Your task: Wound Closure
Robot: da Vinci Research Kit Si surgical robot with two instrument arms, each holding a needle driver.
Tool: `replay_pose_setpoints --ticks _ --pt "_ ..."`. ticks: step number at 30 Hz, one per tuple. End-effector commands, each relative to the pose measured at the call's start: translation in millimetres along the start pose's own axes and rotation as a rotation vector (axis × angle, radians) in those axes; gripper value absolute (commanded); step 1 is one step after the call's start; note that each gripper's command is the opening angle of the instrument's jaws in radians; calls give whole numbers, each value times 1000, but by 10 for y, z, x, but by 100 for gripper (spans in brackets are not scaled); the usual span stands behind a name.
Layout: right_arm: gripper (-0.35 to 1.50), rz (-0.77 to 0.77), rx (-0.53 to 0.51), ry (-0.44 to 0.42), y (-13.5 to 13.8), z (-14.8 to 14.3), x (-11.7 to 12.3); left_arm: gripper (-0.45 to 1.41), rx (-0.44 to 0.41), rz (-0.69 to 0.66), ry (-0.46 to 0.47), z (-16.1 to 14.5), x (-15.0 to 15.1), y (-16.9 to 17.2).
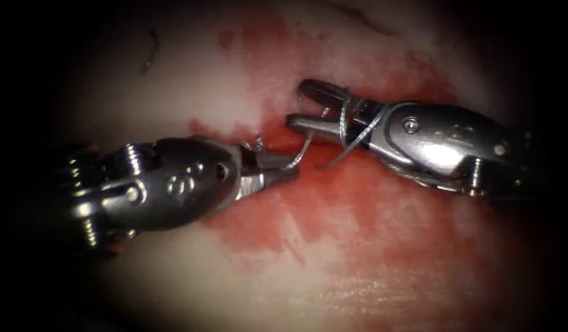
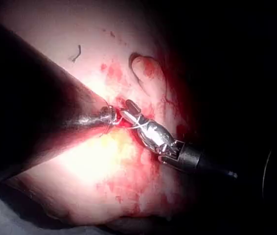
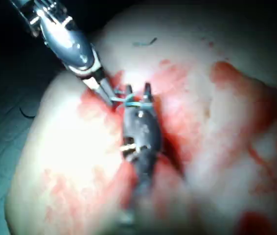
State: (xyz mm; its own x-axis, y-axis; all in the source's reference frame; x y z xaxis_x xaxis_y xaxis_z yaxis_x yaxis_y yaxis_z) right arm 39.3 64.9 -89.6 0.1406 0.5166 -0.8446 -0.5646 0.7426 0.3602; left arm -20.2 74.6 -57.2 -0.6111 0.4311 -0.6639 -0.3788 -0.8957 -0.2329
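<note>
Meanwhile left gripper (image 1: 278, 174) clamps thread (image 1: 358, 132) looped round the gaping right gripper (image 1: 308, 104).

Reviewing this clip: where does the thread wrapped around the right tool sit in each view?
Endoscope: the thread loops around the right tool, behind its open jaws, right of the left tool.
Left wrist: thread across the same tool.
Right wrist: thread below the jaw tips.
Shared landmark: the red fluid.
</note>
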Motion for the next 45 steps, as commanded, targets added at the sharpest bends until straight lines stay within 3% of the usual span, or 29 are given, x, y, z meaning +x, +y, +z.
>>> replay_pose_setpoints --ticks 1,9,13,15,17,18,19,30,40,45 --pt "19 -4 -1 -3 0 11 -5 -35 2 -2 3 8 2 -5" --pt "62 -7 -25 -91 9 25 -28 -35 4 -17 -2 16 -1 -11" --pt "62 8 7 -146 1 36 -39 -35 4 -17 -2 16 -1 -10" --pt "56 18 23 -173 -1 41 -42 -35 4 -17 -2 15 -1 -9" --pt "25 19 34 -179 -1 41 -42 -35 4 -17 -2 15 -1 -8" --pt "5 21 45 -183 -2 40 -42 -35 3 -17 -2 14 -1 -9" --pt "-35 21 53 -182 -2 39 -42 -35 3 -17 -2 14 -1 -9" --pt "-35 20 47 -190 -1 15 -25 -35 8 -28 -6 9 -2 -12" --pt "-35 -73 85 -180 -4 21 -22 -35 8 -124 -12 1 -1 -14" --pt "-35 -86 72 -134 -10 15 -10 -35 19 -216 -40 -16 6 -31"
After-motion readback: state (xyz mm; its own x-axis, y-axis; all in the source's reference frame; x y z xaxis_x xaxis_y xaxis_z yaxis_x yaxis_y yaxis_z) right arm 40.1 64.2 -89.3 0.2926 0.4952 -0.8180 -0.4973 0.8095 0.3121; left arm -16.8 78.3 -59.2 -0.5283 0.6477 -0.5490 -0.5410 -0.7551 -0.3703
